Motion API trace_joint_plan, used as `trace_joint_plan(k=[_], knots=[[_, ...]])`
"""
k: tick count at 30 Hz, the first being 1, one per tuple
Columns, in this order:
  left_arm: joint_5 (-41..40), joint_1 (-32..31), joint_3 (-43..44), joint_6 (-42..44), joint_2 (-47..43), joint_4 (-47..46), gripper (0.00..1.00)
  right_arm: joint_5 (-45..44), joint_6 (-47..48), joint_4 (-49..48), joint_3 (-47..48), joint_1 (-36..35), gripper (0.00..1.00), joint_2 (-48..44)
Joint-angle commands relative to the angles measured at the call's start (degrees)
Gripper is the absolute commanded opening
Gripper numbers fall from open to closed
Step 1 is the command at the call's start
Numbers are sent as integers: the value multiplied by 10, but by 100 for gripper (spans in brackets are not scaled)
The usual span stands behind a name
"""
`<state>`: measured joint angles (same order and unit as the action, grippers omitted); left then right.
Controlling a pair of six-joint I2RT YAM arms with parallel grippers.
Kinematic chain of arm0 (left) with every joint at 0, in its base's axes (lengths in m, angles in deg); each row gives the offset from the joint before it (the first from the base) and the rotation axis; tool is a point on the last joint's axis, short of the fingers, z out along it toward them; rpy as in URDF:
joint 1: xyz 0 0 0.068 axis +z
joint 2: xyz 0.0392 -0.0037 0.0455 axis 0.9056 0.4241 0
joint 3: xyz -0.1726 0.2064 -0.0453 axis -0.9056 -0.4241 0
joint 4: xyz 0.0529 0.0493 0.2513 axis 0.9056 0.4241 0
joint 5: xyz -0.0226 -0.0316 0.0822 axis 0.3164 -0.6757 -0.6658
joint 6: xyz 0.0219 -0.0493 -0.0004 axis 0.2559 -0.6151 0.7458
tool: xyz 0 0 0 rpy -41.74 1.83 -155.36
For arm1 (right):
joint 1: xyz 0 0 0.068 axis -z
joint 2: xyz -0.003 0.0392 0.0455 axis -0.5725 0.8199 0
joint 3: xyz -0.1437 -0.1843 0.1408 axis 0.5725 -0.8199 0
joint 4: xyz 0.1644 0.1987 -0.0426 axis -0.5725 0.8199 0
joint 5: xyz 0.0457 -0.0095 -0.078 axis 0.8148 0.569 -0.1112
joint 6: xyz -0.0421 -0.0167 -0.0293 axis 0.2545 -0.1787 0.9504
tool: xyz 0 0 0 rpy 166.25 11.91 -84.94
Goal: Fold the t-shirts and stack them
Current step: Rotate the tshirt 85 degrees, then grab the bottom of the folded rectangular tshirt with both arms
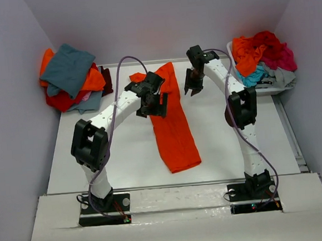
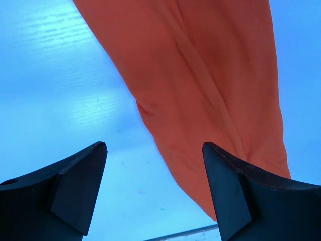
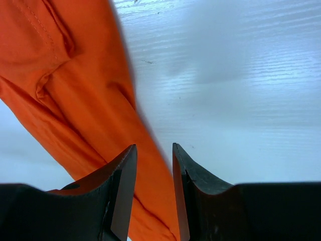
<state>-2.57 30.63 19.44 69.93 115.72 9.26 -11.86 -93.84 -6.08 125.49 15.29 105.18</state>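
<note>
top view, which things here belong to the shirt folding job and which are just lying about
Job:
orange shirt in the middle
shirt pile, far left
shirt heap, far right

Lying about:
white bin holding that heap

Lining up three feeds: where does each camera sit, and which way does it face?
Top external: above and behind, facing down at the table; both arms show.
Left wrist: on the left arm, facing down past open left fingers onto the orange t-shirt.
Right wrist: on the right arm, past narrowly parted right fingers, same shirt.
All share that shirt.
</note>
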Motion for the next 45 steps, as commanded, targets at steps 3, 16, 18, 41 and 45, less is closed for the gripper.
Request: trace_joint_plan(k=[3, 16, 18, 41, 45], knots=[[24, -37, -85, -25, -87, -3, 89, 37, 4, -30, -6, -4, 40, 0], [74, -67, -258, -67, -169, -20, 89, 78, 1, -146, -385, -4, 40, -232], [93, -72, -276, -76, -183, -35, 89, 96, -3, -159, -457, -4, 40, -281], [302, -72, -450, -89, -220, -195, 89, 247, -22, -227, -799, -20, 41, -469], [318, -72, -472, -101, -225, -230, 89, 276, -28, -249, -833, -25, 41, -485]])
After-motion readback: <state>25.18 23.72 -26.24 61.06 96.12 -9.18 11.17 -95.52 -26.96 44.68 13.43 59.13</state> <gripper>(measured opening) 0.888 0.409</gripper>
